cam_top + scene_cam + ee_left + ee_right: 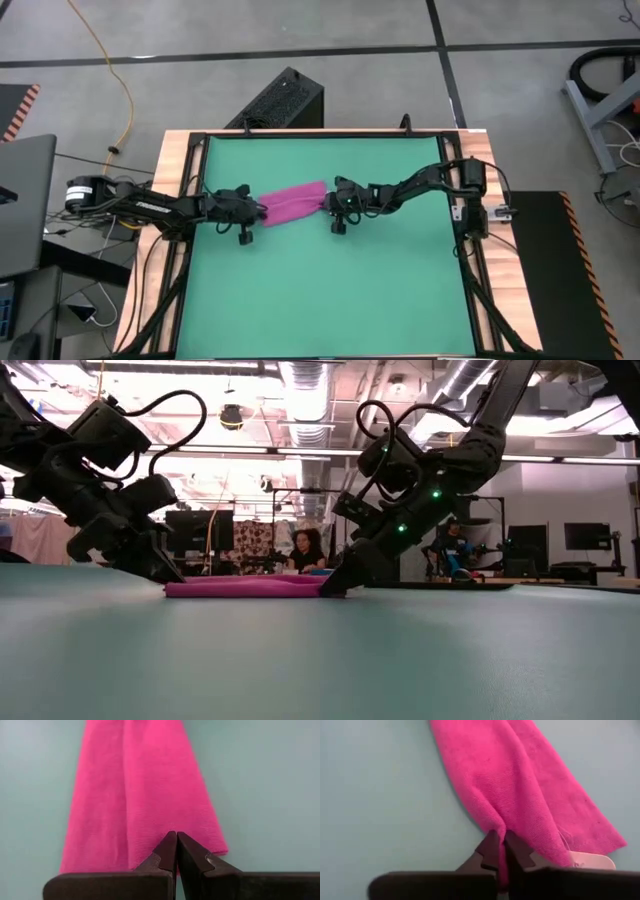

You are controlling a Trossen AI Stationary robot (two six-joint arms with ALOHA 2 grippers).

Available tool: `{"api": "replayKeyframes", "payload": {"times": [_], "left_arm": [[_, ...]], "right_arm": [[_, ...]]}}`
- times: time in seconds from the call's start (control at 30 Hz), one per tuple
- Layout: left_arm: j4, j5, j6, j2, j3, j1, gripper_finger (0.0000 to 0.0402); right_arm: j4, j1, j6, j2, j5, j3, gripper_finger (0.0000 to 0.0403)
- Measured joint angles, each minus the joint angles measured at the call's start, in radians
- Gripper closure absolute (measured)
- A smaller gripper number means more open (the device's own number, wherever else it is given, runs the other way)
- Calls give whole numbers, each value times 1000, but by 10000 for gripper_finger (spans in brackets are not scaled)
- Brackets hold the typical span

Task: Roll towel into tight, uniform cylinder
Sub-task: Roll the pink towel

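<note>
The magenta-pink towel (293, 201) lies as a narrow folded strip flat on the green mat (320, 290), between my two grippers; it also shows in the low view (245, 588). My left gripper (262, 210) is shut, its tips on the strip's left end (176, 837). My right gripper (328, 202) is shut on the strip's right end (501, 836). The white tag (590, 861) lies at that right end, beside the fingers. My left gripper rests its shut fingertips (170, 845) on top of the towel's left end (150, 840), slanting down from the table's left. The cloth there lies flat on the mat; whether any cloth is between the fingers, I cannot tell. My right gripper pinches a raised fold of the towel's right end (495, 822) between its two fingers, slanting down from the table's right. The cloth puckers up into the fingertips. The rest of the strip lies on the mat.
The mat has bare room toward the near edge (320, 320) and the far edge (320, 150). A black frame (170, 170) borders the mat. A black box (280, 100) stands on the floor beyond the far edge. People sit in the room behind (305, 550).
</note>
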Motion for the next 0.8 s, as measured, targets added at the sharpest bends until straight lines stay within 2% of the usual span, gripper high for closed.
{"api": "replayKeyframes", "payload": {"times": [0.07,0.27,0.4,0.5,0.63,0.8], "left_arm": [[-8,12,-18,-4,16,-10,402],[-35,12,-46,-31,113,-62,402],[-24,-48,12,-19,152,-89,402],[43,-48,58,37,153,-91,401],[144,41,63,144,154,-98,401],[271,44,79,307,155,-117,401]], "right_arm": [[-2,15,5,0,0,0,387],[-29,61,67,-5,2,-1,386],[-31,93,113,-5,-2,-1,386],[-32,121,157,-5,-6,0,386],[-44,161,214,-22,-22,7,386],[-94,203,274,-86,-38,7,387]]}}
